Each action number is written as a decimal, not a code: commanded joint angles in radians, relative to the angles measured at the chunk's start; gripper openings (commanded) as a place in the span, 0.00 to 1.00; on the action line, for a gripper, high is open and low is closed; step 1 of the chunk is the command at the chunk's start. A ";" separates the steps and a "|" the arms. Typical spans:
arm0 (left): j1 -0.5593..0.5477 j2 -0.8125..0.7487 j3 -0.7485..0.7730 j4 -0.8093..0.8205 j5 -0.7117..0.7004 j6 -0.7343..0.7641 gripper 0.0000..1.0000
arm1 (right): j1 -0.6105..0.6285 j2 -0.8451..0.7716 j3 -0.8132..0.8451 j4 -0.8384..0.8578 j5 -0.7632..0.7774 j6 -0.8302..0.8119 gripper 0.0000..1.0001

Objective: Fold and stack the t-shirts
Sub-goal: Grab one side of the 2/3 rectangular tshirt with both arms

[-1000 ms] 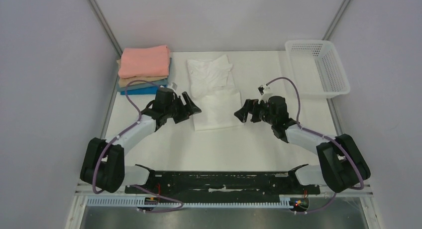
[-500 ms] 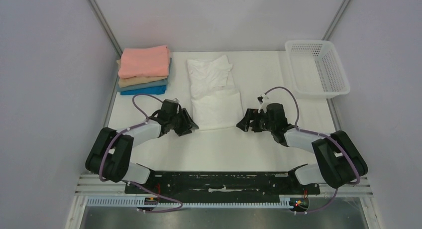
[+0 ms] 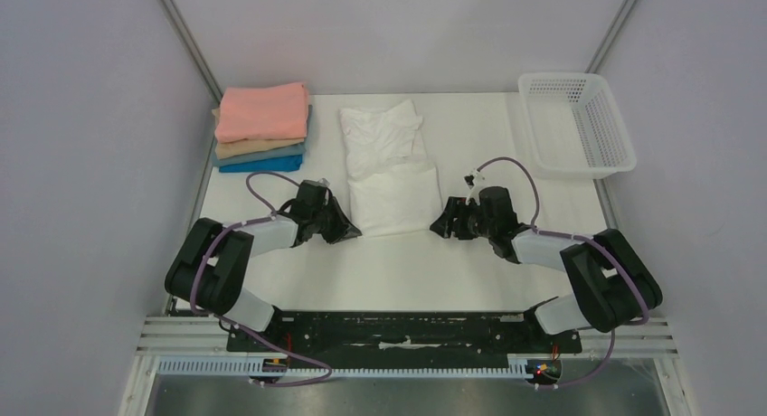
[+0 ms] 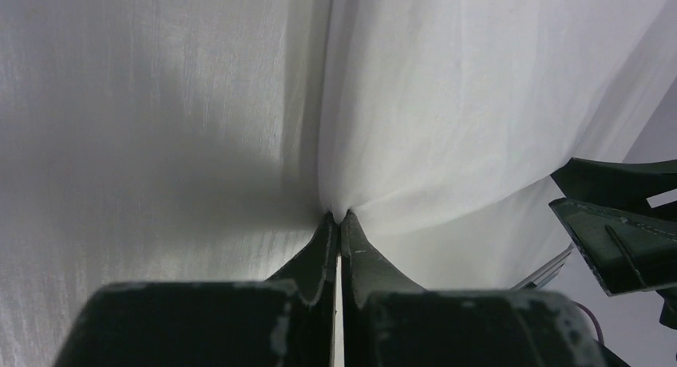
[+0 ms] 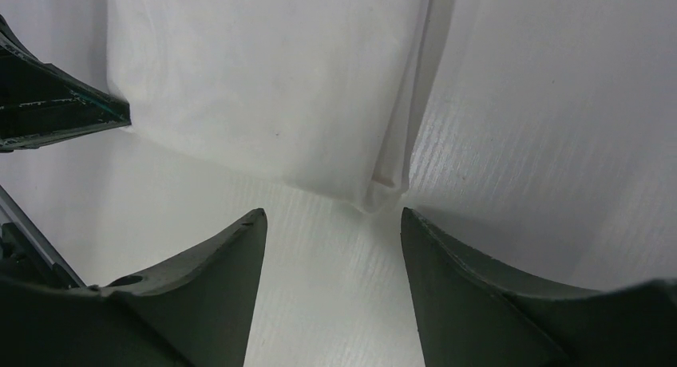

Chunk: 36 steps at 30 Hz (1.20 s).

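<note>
While the left tool (image 4: 337,217) pinches the white t-shirt (image 3: 391,185) by its near-left corner, the right tool (image 5: 333,214) straddles the near-right corner, jaws apart; the shirt lies centrally on the tabletop (image 3: 407,271), long axis running away from the arms.

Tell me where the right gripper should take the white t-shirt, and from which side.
Take the near right corner of the white t-shirt, sliding in low from the right side. Its layered edges meet there in a flat point just ahead of the right gripper's open jaws, mirroring the left gripper's pinch on the other near corner.
</note>
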 commanded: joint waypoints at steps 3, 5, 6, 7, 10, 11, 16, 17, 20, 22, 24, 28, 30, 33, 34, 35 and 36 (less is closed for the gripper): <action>-0.004 0.038 -0.018 0.010 -0.016 0.011 0.02 | 0.026 0.058 0.036 -0.022 0.039 0.006 0.57; -0.004 0.031 -0.025 0.011 -0.021 0.012 0.02 | 0.031 0.064 0.040 -0.024 0.071 0.003 0.56; -0.004 0.029 -0.027 0.011 -0.025 0.013 0.02 | 0.033 0.070 0.045 -0.028 0.082 0.000 0.55; -0.006 0.029 -0.030 0.013 -0.027 0.014 0.02 | 0.033 0.077 0.049 -0.028 0.089 -0.001 0.54; -0.005 0.033 -0.033 0.014 -0.025 0.018 0.02 | 0.039 0.097 0.052 -0.018 0.106 0.001 0.49; -0.005 0.036 -0.034 0.015 -0.026 0.018 0.02 | 0.040 0.105 0.052 -0.013 0.112 0.001 0.48; -0.005 0.040 -0.036 0.018 -0.027 0.020 0.02 | 0.043 0.130 0.049 -0.003 0.128 0.002 0.32; -0.006 0.041 -0.037 0.018 -0.028 0.021 0.02 | 0.043 0.129 0.046 0.000 0.139 0.002 0.26; -0.005 0.039 -0.042 0.018 -0.025 0.021 0.02 | 0.044 0.129 0.042 0.006 0.135 -0.013 0.05; -0.006 0.025 -0.049 0.007 -0.005 0.031 0.02 | 0.045 0.099 0.023 0.012 0.087 -0.037 0.00; -0.027 -0.016 -0.078 -0.010 -0.008 0.035 0.02 | 0.057 0.036 -0.011 -0.023 0.084 -0.065 0.00; -0.117 -0.155 -0.162 -0.094 -0.048 0.021 0.02 | 0.118 -0.103 -0.082 -0.166 0.075 -0.104 0.00; -0.164 -0.250 -0.214 -0.161 -0.061 -0.013 0.02 | 0.181 -0.200 -0.137 -0.251 0.075 -0.088 0.00; -0.233 -0.455 -0.348 -0.245 -0.092 -0.107 0.02 | 0.234 -0.404 -0.238 -0.384 0.096 -0.025 0.00; -0.259 -0.528 -0.382 -0.274 -0.093 -0.147 0.02 | 0.242 -0.494 -0.277 -0.444 0.099 0.000 0.00; -0.283 -0.620 -0.414 -0.312 -0.092 -0.171 0.02 | 0.249 -0.562 -0.303 -0.493 0.100 0.018 0.00; -0.310 -0.699 -0.431 -0.346 -0.091 -0.196 0.02 | 0.261 -0.644 -0.330 -0.539 0.100 0.038 0.00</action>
